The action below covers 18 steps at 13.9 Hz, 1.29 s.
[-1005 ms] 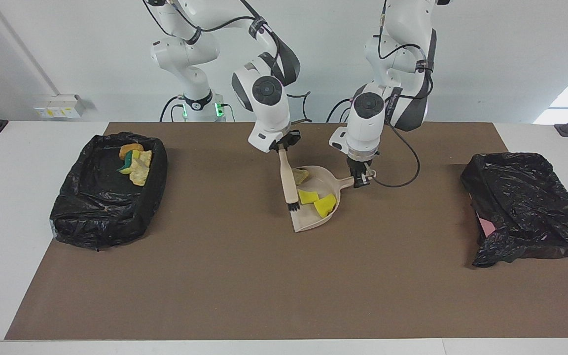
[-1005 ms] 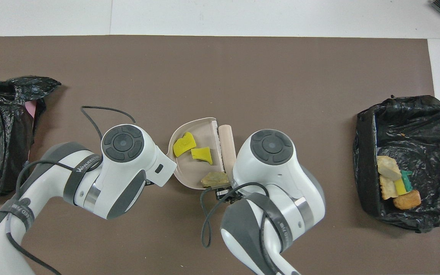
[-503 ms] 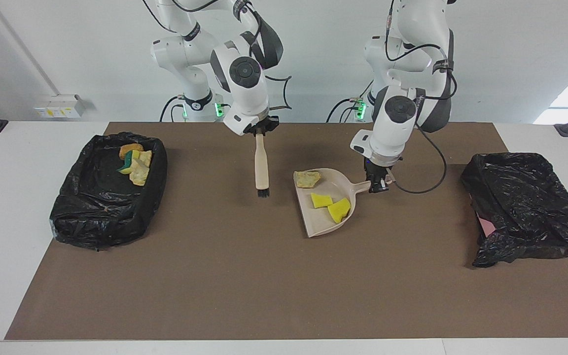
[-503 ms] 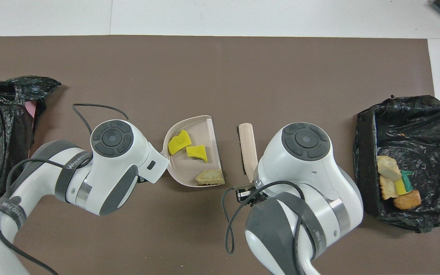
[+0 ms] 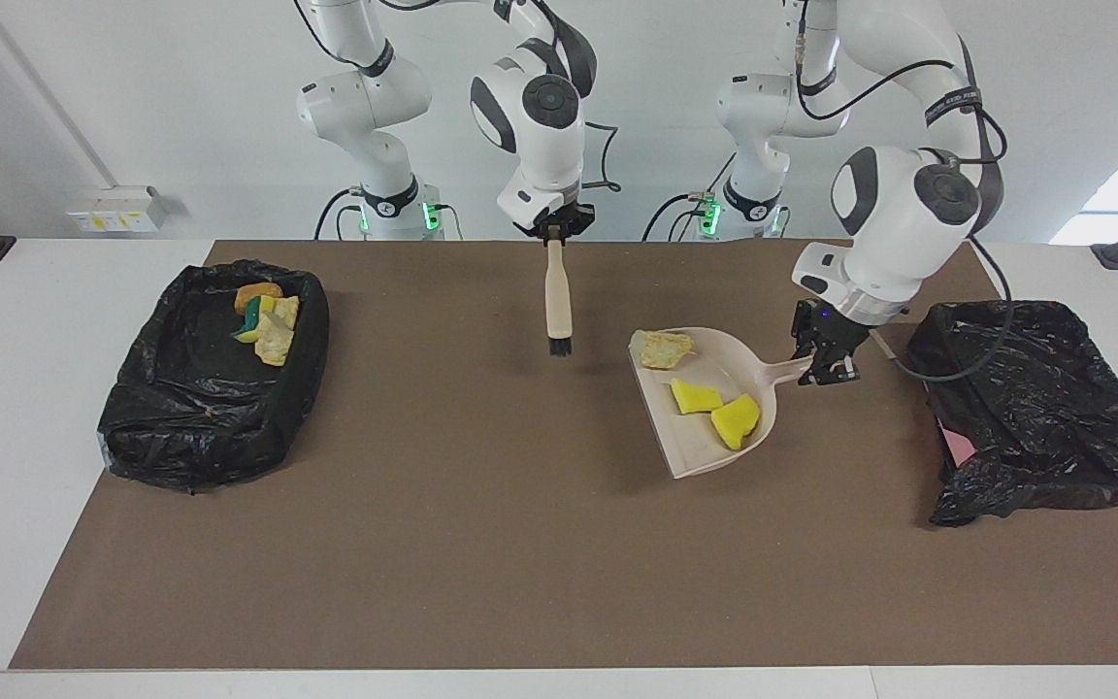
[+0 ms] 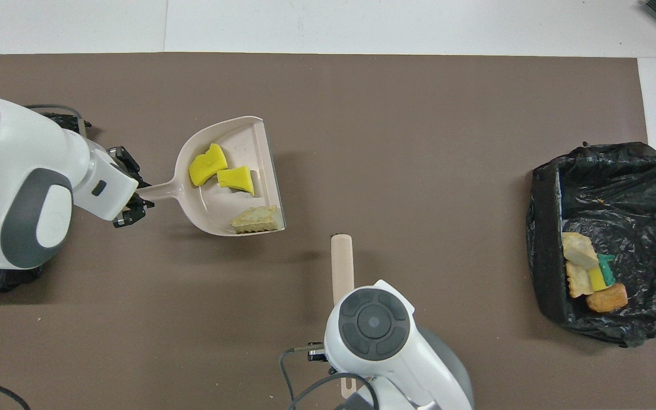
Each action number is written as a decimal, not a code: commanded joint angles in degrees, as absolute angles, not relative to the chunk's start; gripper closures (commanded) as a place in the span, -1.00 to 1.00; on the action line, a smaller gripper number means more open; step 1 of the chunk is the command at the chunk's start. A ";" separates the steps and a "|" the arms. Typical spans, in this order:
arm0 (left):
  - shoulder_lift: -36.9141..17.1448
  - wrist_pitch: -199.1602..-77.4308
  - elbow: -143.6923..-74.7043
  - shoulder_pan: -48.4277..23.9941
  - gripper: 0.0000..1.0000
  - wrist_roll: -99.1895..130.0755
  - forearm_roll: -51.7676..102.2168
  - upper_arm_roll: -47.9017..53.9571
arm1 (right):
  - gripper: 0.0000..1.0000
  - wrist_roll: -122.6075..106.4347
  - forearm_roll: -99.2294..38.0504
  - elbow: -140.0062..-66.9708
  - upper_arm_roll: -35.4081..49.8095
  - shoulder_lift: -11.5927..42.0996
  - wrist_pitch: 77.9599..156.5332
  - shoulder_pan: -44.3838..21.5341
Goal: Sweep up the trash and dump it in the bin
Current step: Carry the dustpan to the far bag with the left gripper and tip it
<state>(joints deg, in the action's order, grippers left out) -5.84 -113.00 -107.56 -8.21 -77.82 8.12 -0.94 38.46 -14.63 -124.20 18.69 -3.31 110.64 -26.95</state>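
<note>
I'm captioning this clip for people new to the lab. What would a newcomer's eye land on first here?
Probably the beige dustpan held up over mid-table by the left gripper, with two yellow sponge scraps and a pastry piece in it, beside the black-bagged bin at the left arm's end. Next, the brush held by the right gripper, and the other bin holding trash.

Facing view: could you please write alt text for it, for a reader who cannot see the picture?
The left tool holds a beige dustpan by its handle, carrying three trash pieces toward the black-bagged bin at the left arm's end. The right tool holds a brush roughly level over the brown mat.
</note>
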 commanded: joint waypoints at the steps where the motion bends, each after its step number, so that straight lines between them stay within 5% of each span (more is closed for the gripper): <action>1: -5.80 -109.34 -105.29 -1.69 1.00 -87.15 11.42 -0.35 | 1.00 41.83 -16.08 -124.80 18.72 0.25 114.95 -30.31; 7: -5.71 -106.88 -104.59 10.53 1.00 -104.39 15.21 -0.35 | 1.00 47.01 -16.08 -125.33 18.72 4.91 121.10 -34.01; 12: -8.60 -103.63 -97.67 19.41 1.00 -113.28 11.54 -0.70 | 0.95 46.50 -16.08 -125.42 18.72 6.06 123.92 -35.07; 13: -10.01 -101.97 -94.60 20.82 1.00 -114.77 8.38 -0.88 | 0.73 45.54 -16.08 -125.42 18.72 6.24 124.27 -35.07; 14: -11.85 -100.65 -91.35 23.09 1.00 -116.70 5.83 -0.79 | 0.19 44.48 -16.00 -125.33 18.63 6.33 124.19 -34.98; 15: -13.17 -100.37 -88.53 24.07 1.00 -117.94 3.89 -0.88 | -0.78 42.82 -15.04 -125.33 18.63 6.33 124.02 -34.89; 16: -13.97 -100.55 -87.20 24.34 1.00 -118.30 1.61 -0.97 | -1.00 41.32 -14.51 -125.16 18.46 6.42 124.01 -34.81; 18: -15.72 -101.68 -84.22 26.53 1.00 -118.04 -1.57 -1.14 | -1.00 41.39 -10.92 -123.50 18.20 7.90 124.10 -34.11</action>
<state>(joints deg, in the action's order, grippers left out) -12.25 -103.11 -90.08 24.55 -117.43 0.95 -1.62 42.99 -13.72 -124.89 18.44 6.47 122.90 -34.88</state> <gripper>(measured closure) 0.683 0.339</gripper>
